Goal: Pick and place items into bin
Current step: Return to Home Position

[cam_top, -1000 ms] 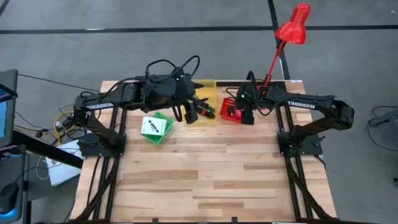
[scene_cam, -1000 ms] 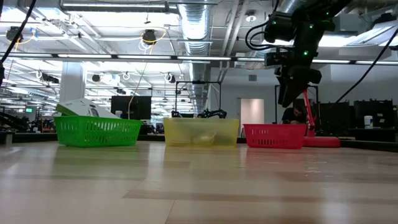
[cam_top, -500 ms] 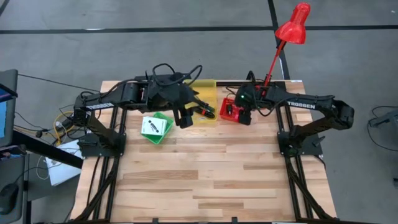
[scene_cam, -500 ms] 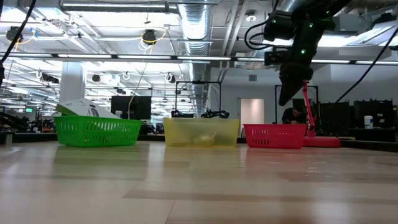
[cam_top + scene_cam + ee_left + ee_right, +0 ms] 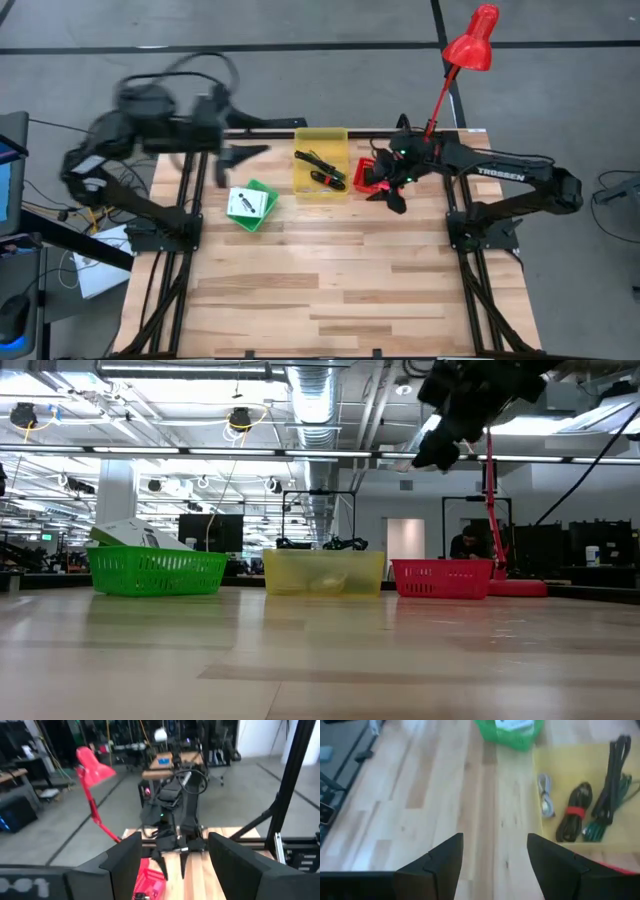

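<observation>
Three small bins stand in a row near the table's far edge. The green bin (image 5: 250, 206) holds a flat white packet (image 5: 241, 204) with green print. The yellow bin (image 5: 322, 163) holds a black cable bundle (image 5: 574, 817) with a red tie, a long black cable (image 5: 614, 780) and a pale cord (image 5: 546, 796). The red bin (image 5: 368, 176) is partly covered by my right arm. My left gripper (image 5: 248, 153) is open, raised near the far left corner, away from the bins. My right gripper (image 5: 392, 200) is open, high above the red bin's near side (image 5: 441, 448). Small pink and black blocks show in the red bin.
A red desk lamp (image 5: 470, 40) stands at the table's far right corner, its stem (image 5: 490, 510) rising behind the red bin. Bare wood (image 5: 330, 280) spreads over the near half of the table. The left wrist view looks across at my right arm (image 5: 177, 815).
My left arm has swung fast from over the yellow bin's near side toward the table's far left corner, blurred by its speed. My right gripper has risen from just over the red bin, tipped, and shifted a little toward the near edge.
</observation>
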Controlling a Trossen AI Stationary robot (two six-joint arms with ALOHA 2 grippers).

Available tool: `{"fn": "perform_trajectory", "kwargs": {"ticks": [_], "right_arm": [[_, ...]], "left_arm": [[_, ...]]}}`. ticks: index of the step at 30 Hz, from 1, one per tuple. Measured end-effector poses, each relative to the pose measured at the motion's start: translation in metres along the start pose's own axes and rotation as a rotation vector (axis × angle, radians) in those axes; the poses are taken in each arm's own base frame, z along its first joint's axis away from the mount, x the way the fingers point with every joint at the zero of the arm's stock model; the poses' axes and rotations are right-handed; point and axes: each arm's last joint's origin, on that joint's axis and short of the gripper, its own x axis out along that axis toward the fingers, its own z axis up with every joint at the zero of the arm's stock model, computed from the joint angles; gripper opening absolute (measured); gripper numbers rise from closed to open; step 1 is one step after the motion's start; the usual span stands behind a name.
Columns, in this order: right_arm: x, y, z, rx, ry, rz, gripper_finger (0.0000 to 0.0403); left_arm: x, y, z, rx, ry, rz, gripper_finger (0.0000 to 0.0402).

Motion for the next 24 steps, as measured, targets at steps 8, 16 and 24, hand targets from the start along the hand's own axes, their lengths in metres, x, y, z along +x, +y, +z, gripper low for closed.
{"fn": "perform_trajectory", "kwargs": {"ticks": [8,16,24], "right_arm": [[-0.034,0.023,0.001,-0.102,-0.151,-0.013,0.0216],[-0.07,0.051,-0.005,-0.197,-0.294,-0.007,0.0216],[-0.1,0.075,-0.021,-0.223,-0.387,0.025,0.0216]], "left_arm": [[-0.065,0.003,-0.039,-0.084,-0.102,0.083,0.0221],[-0.092,0.0,-0.12,-0.21,-0.161,0.186,0.0222],[-0.11,-0.006,-0.194,-0.302,-0.231,0.179,0.0222]]}}
